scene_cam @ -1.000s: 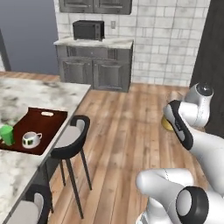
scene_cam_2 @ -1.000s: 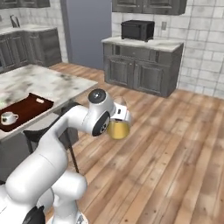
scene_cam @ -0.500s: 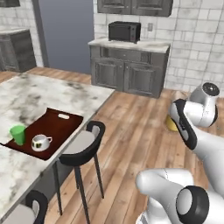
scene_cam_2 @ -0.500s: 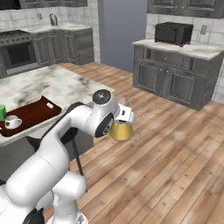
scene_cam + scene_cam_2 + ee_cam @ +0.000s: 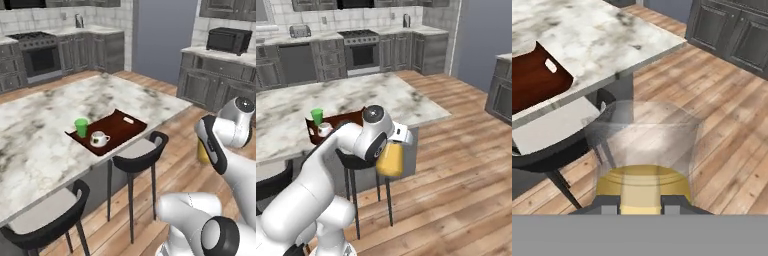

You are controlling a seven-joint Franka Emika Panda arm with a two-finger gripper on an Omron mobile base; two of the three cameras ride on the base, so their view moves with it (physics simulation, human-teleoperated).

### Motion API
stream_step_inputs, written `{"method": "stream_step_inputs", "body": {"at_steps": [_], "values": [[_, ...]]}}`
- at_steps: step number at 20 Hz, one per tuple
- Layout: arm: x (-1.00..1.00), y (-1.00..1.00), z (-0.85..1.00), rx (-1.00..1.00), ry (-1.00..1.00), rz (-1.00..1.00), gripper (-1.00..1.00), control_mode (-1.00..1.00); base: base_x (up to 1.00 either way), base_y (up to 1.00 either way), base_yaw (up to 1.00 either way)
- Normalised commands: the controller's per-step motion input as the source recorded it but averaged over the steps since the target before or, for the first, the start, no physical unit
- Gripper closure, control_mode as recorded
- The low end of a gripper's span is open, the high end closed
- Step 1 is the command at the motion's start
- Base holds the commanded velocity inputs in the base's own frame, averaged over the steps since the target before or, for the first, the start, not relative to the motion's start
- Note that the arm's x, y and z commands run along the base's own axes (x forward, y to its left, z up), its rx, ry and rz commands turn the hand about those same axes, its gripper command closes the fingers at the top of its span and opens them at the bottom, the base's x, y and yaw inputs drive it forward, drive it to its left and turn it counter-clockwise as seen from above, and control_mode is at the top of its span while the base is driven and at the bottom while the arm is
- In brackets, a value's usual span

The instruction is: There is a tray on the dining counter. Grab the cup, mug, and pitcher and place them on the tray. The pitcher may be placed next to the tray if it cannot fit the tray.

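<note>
Beside the long white-marble dining counter [image 5: 45, 125], we carry the last item — the cone-shaped clear glass pitcher with its amber-orange body [image 5: 390, 160] — held out over the wood floor, clear of the counter's edge. Our two-finger gripper [image 5: 641, 201] is closed on the pitcher at its handle; in the hand view the glass wall swells directly ahead of the fingertips [image 5: 607, 201], with the amber band nearest them. We judge it is held high and away from the stools so it can travel to the counter without striking anything.

Well off from the gripper, on the counter, lies the flat dark red-brown tray [image 5: 120, 125]. The small bright green tumbler [image 5: 81, 127] and the squat white mug [image 5: 99, 138] already stand at the tray's far end from the gripper, close together, leaving the nearer part bare — room, we judge, for the pitcher, or the marble beside it.

From the left base view we get the tray's contents and its pale handle slot [image 5: 129, 120], while the pitcher is mostly hidden behind the arm. From the right base view the pitcher hangs in full below the wrist, with the mug partly behind the arm. In the hand view the tray's near corner sits above a dark stool [image 5: 552, 135].
</note>
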Motion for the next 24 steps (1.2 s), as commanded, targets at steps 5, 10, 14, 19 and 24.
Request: {"method": "stream_step_inputs", "body": {"at_steps": [5, 10, 14, 19, 24], "values": [[0.00, 0.00, 0.00, 0.00, 0.00, 0.00, 1.00, 1.00, 0.40, -0.14, 0.53], [0.00, 0.00, 0.00, 0.00, 0.00, 0.00, 1.00, 1.00, 0.35, -0.25, 0.43], [0.00, 0.00, 0.00, 0.00, 0.00, 0.00, 1.00, 1.00, 0.22, -0.30, 0.27], [0.00, 0.00, 0.00, 0.00, 0.00, 0.00, 1.00, 1.00, 0.21, -0.24, 0.22], [0.00, 0.00, 0.00, 0.00, 0.00, 0.00, 1.00, 1.00, 0.16, -0.07, 0.20]]}}
